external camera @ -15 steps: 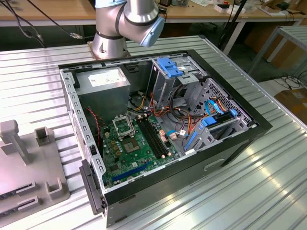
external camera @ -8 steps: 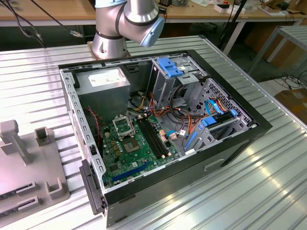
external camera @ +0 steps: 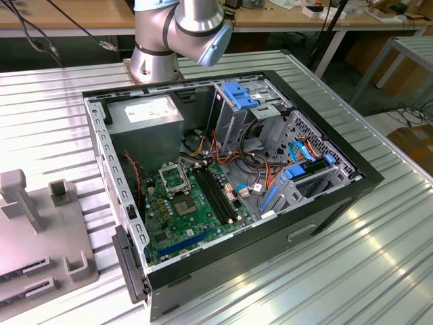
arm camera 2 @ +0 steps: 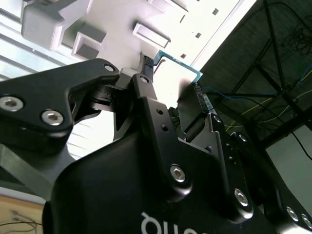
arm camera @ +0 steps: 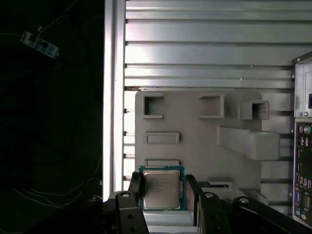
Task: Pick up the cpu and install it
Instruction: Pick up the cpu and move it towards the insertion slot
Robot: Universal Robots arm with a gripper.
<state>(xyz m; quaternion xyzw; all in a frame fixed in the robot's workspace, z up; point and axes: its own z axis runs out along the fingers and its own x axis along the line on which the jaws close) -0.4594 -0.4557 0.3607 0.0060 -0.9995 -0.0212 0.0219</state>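
Note:
In both wrist views my gripper (arm camera: 162,191) (arm camera 2: 171,85) is shut on the cpu (arm camera: 161,188), a flat square chip with a dull silver top and a thin greenish rim. One black finger (arm camera: 135,189) presses each side of it. The cpu (arm camera 2: 179,72) hangs well above the grey holder tray (arm camera: 195,141). In the exterior view the open computer case holds the green motherboard (external camera: 177,227), with the square metal socket frame (external camera: 174,178) near its far end. The arm's lower joints (external camera: 181,30) stand behind the case.
The black case (external camera: 338,196) lies open on the ribbed metal table (external camera: 379,271), with cables, blue drive brackets (external camera: 238,93) and a power supply (external camera: 145,112) inside. The grey holder tray (external camera: 37,244) sits at the exterior view's left. The case's rear ports (arm camera: 303,161) border the tray.

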